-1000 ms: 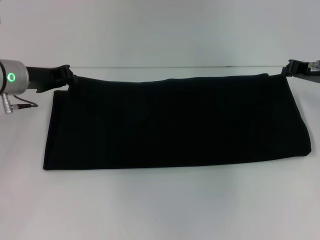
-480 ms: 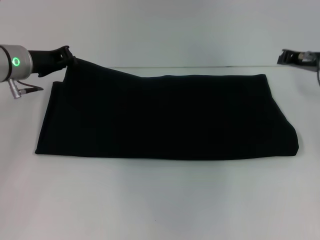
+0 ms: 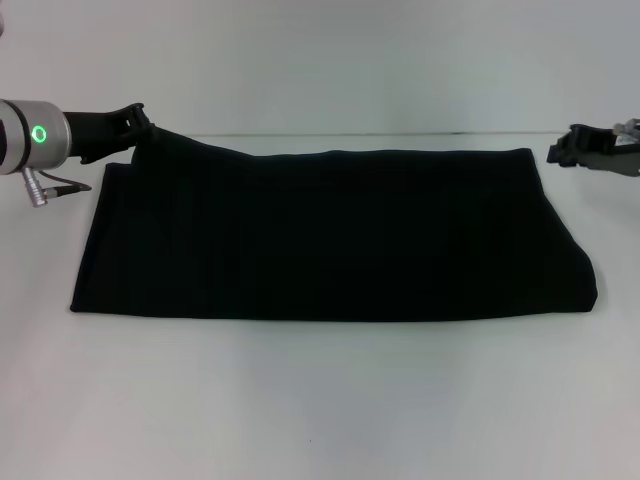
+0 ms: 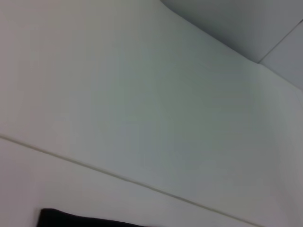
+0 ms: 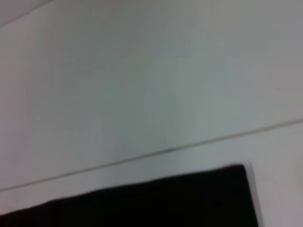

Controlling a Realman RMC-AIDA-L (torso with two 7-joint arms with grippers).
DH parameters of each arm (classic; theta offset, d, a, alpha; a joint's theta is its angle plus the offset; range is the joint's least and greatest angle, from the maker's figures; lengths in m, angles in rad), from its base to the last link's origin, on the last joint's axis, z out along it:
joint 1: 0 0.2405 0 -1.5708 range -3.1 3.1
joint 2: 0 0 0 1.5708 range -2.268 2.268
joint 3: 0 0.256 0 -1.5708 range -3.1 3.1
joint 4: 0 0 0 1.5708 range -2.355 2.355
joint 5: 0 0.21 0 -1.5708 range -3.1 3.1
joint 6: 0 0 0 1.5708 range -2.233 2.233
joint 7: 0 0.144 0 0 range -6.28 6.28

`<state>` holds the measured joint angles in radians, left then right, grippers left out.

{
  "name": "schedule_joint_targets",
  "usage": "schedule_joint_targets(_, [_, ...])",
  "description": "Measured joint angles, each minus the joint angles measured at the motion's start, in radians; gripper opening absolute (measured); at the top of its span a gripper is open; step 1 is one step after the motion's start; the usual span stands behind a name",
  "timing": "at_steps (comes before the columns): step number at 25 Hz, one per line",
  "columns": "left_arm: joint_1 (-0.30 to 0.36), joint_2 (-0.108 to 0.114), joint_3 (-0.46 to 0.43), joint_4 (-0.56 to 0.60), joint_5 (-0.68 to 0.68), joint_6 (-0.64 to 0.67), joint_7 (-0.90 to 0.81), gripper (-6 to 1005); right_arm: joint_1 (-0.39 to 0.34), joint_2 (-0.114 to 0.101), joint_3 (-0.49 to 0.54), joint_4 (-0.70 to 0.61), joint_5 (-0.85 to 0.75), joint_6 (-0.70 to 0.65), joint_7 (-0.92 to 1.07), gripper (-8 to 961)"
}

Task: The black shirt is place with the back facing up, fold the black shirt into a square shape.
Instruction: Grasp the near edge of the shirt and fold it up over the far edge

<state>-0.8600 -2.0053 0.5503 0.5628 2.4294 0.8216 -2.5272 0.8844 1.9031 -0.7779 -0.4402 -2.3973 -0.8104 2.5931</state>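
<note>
- Since half a second ago: the right gripper (image 3: pixel 556 151) has dropped slightly and edged inward toward the cloth; the left gripper (image 3: pixel 138 117) has barely shifted. The black shirt (image 3: pixel 330 235) lies much as it did then. A second ago the cloth reached farther to the right, with the right gripper at its far right corner; that corner now lies flat and free.
- Black shirt: folded into a long horizontal band, spread on the white table (image 3: pixel 320 400) in front of the robot, in the middle of the head view. No lettering shows on the upper face. Near edge runs straight; right end is rounded at the fold.
- Far left corner of the shirt is lifted off the table in a small peak that runs up to the left gripper's tip.
- Left gripper: at the far left of the table, pointing inward, fingers pinched together on that raised corner. A green ring light shows on the silver wrist (image 3: pixel 38 133) behind it.
- Right gripper: at the far right edge of the head view, near the far right corner of the shirt but apart from it, holding nothing. Whether its fingers are spread or pressed together, I cannot tell.
- Left wrist view: mostly white table and wall, a sliver of black cloth (image 4: pixel 80 219) at one edge.
- Right wrist view: a corner of the black cloth (image 5: pixel 156 201) lying flat on the white table.
</note>
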Motion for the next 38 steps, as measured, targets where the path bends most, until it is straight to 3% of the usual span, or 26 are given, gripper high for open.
schedule_joint_targets(2, [-0.004, -0.002, 0.004, 0.0, 0.0, 0.0, 0.001, 1, 0.0, -0.014, -0.001, 0.003, 0.0, -0.035, 0.025, 109])
schedule_joint_targets(5, [-0.005, -0.004, 0.016, 0.0, -0.002, 0.0, 0.002, 2, 0.0, -0.018, -0.007, 0.011, -0.003, -0.047, 0.052, 242])
schedule_joint_targets(12, [-0.005, -0.012, 0.026, 0.006, -0.003, 0.002, 0.001, 2, 0.011, -0.021, -0.012, 0.074, -0.018, -0.01, 0.057, 376])
schedule_joint_targets(18, [-0.005, -0.022, 0.027, 0.004, -0.005, 0.002, 0.001, 2, 0.016, 0.016, -0.017, 0.105, -0.019, 0.12, 0.05, 510])
schedule_joint_targets(23, [-0.002, -0.026, 0.026, 0.005, -0.005, 0.002, 0.001, 2, 0.02, 0.064, -0.054, 0.106, -0.019, 0.238, 0.047, 513])
schedule_joint_targets(27, [-0.002, -0.027, 0.026, 0.005, -0.005, 0.002, 0.0, 2, 0.021, 0.078, -0.063, 0.11, -0.019, 0.278, 0.047, 512])
schedule_joint_targets(38, [-0.001, -0.029, 0.026, 0.007, -0.005, 0.002, 0.001, 1, 0.034, 0.084, -0.087, 0.14, -0.019, 0.282, 0.047, 480])
